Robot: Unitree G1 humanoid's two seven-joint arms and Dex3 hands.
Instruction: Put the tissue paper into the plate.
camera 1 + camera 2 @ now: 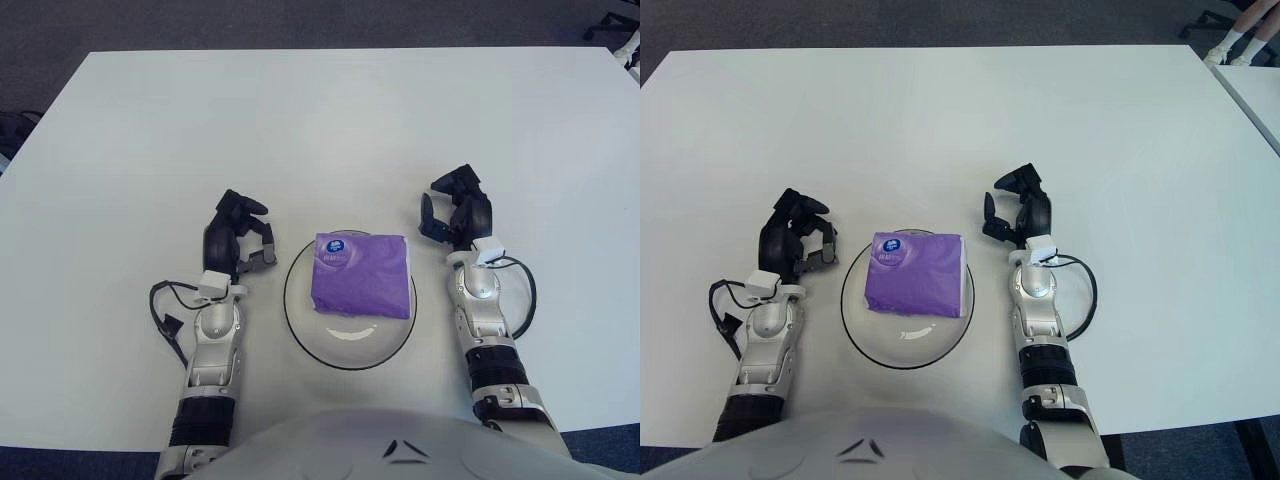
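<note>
A purple tissue pack (362,274) lies inside the clear round plate (340,352) at the near middle of the white table. It covers the plate's upper half and reaches over its upper right rim. My left hand (240,232) shows just left of the plate, fingers loosely curled, holding nothing. My right hand (452,208) shows just right of the plate, fingers spread, holding nothing. Neither hand touches the pack or the plate. The pack also shows in the right eye view (917,273).
The white table (320,130) stretches far ahead and to both sides. Cables loop beside each forearm (165,310). Dark carpet lies beyond the table's far edge, with chair legs at the far right corner (615,25).
</note>
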